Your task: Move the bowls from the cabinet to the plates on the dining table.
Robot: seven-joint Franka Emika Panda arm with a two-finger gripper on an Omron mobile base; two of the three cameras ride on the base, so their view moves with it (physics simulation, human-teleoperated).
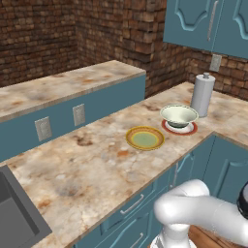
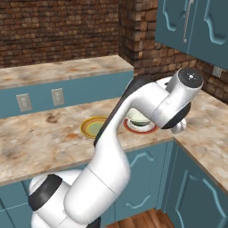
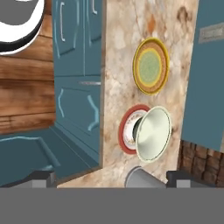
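Note:
A glossy pale yellow-green bowl (image 1: pixel 178 115) sits on the red-rimmed plate (image 1: pixel 179 129) on the dining table (image 1: pixel 97 164). To its left lies the yellow-rimmed plate (image 1: pixel 145 138), with nothing on it. The hand view looks down on the bowl (image 3: pixel 153 133), the red-rimmed plate (image 3: pixel 125 131) and the yellow-rimmed plate (image 3: pixel 151 65). My gripper (image 3: pixel 111 179) hangs open above the table's edge, apart from the bowl, with nothing between its fingertips (image 3: pixel 41 179). The teal cabinet (image 1: pixel 193 22) at the upper right has its doors shut. In the right base view my arm partly covers the bowl (image 2: pixel 139 117).
A grey cylindrical canister (image 1: pixel 202 94) stands just behind the bowl by the brick wall. A raised teal ledge with wall sockets (image 1: pixel 78 115) runs along the back left. A dark sink (image 1: pixel 14 213) lies at the near left. Low teal drawer units (image 1: pixel 140 213) front the counter.

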